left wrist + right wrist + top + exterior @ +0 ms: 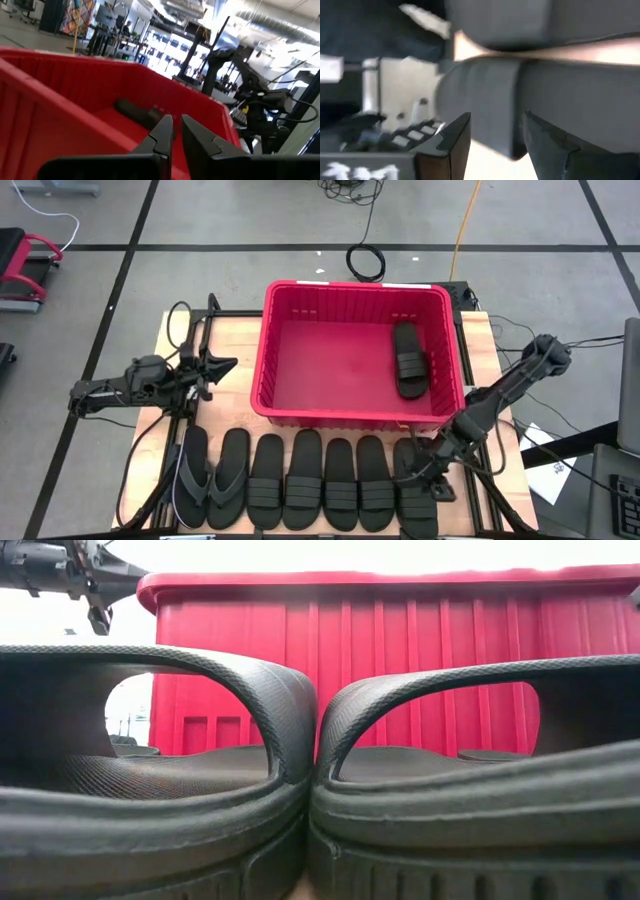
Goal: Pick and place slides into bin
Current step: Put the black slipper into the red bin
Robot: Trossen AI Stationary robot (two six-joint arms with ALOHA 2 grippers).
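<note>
lying flat, black ribbed slide (409, 359), red slotted bin (280, 345)

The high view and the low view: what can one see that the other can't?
Only the high view shows the one slide lying inside the bin, the row of slides in front of it, and the right gripper down at the row's right end. Only the low view shows two slides up close, touching side by side. Both show the bin and the left gripper waiting beside it.
</note>
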